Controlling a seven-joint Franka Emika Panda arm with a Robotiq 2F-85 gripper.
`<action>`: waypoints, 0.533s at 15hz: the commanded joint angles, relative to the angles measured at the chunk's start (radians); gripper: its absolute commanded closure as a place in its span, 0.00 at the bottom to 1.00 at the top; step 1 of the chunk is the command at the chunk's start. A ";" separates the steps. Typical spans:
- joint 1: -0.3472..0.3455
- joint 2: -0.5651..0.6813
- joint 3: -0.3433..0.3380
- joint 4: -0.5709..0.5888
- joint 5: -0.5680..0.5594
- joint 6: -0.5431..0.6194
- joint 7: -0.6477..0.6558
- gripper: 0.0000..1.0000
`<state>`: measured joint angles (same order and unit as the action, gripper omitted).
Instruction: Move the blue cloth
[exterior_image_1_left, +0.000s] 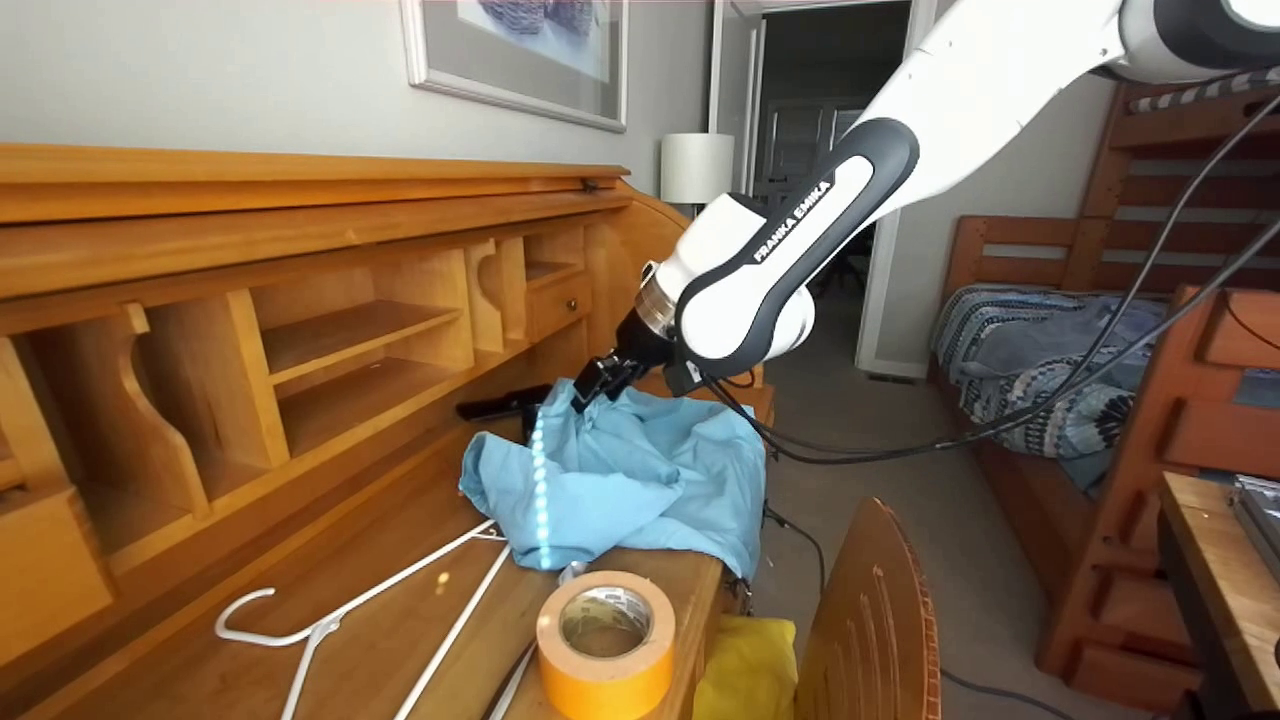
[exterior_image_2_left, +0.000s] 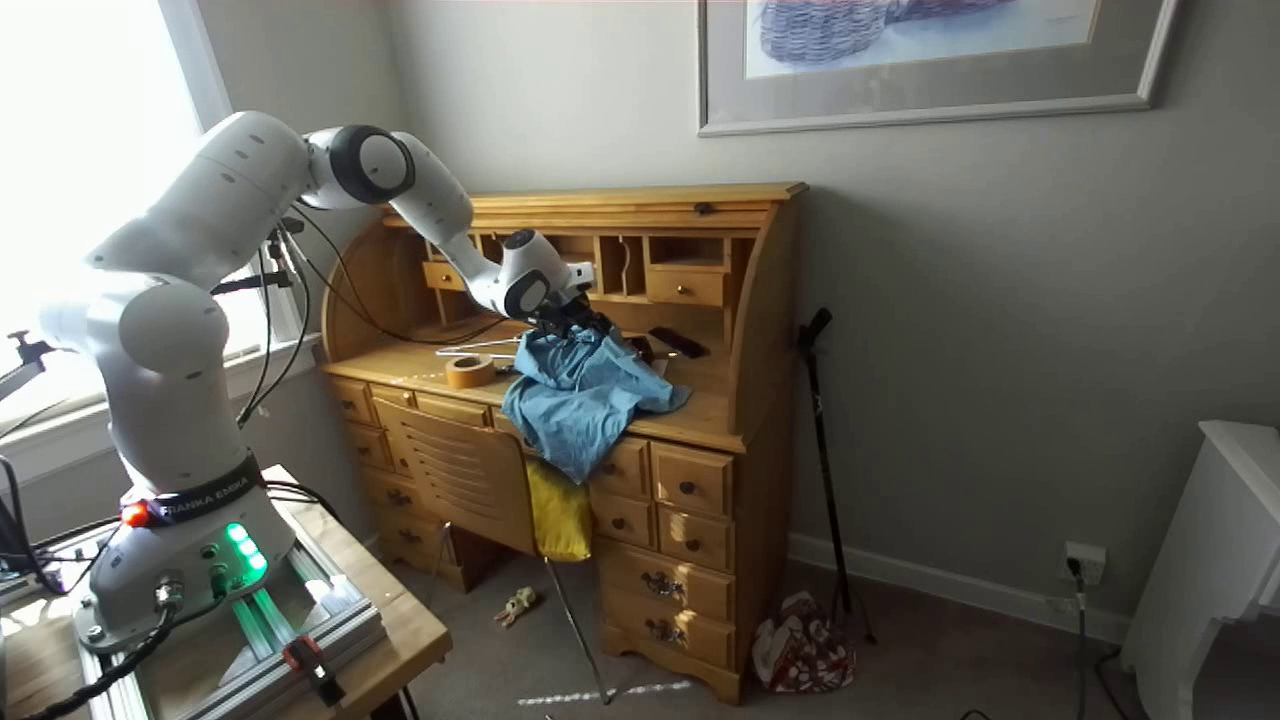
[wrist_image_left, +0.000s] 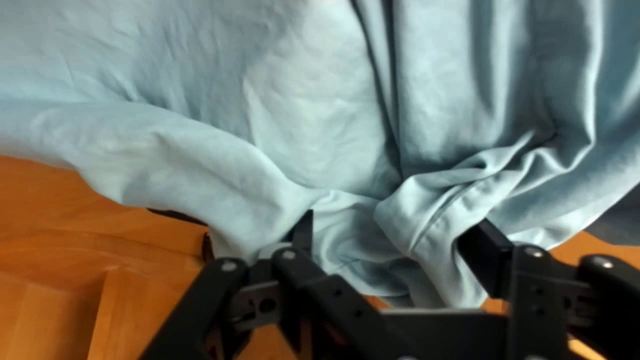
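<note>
Five items, nothing clenched

Desk (exterior_image_2_left: 710, 402): near edge could invite sliding; smooth, honey-toned wood.

Blue cloth (exterior_image_2_left: 580, 395), draped over that edge: overhang could drag it off if too thin a fold is pinched; soft, matte, creased.

Hanger (exterior_image_1_left: 325, 625), left of the cloth: might snag trailing fabric; slim, white, angular.

Gripper (wrist_image_left: 395, 234), fingers parted around a bunched fold (seam showing): lifting before closing would lose it; black, hard-edged.

Tape roll (exterior_image_2_left: 470, 377), also left: could be swept along; squat orange ring.
</note>
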<state>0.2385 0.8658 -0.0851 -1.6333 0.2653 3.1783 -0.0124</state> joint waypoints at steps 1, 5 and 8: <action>-0.141 -0.142 0.157 -0.090 -0.069 -0.202 -0.004 0.00; -0.310 -0.214 0.353 -0.104 -0.008 -0.441 -0.095 0.00; -0.349 -0.248 0.373 -0.122 0.030 -0.642 -0.104 0.00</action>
<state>-0.0701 0.6745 0.2632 -1.6921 0.2444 2.6771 -0.0828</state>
